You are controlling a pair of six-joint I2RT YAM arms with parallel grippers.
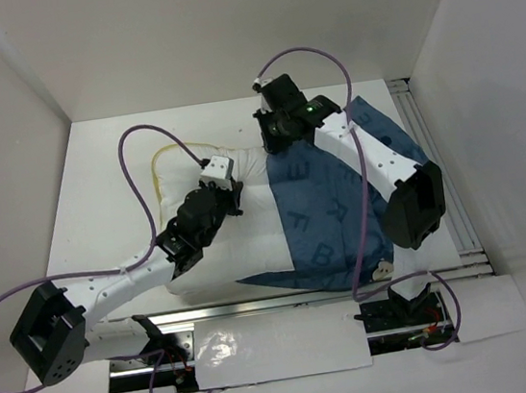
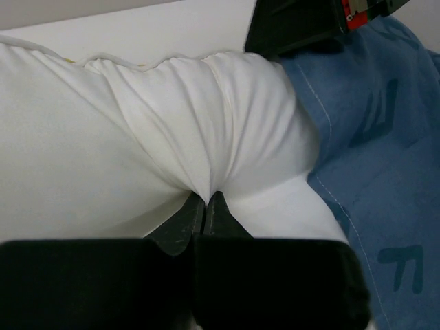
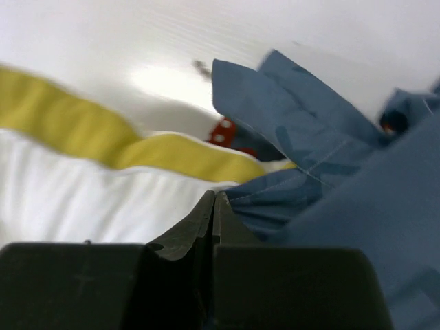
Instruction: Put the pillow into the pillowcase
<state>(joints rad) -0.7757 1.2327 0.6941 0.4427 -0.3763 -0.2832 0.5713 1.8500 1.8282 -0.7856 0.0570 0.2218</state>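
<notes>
- The pillow [image 1: 226, 250] lies on the white desk [image 1: 104, 169], its right end inside the blue pillowcase [image 1: 319, 213].
- The left pincer [image 2: 207, 198] is closed, pinching a fold of pillow cloth.
- Farther back, the right pincer [image 3: 214, 196] is clamped on the pillowcase's edge where it meets the pillow.

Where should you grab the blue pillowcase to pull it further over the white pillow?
Pinch the pillowcase by its open hem, where the blue cloth ends across the pillow, coming down from above. That edge lies thin and loose on the plump pillow, so jaws could probably nip it and tug leftward.
</notes>
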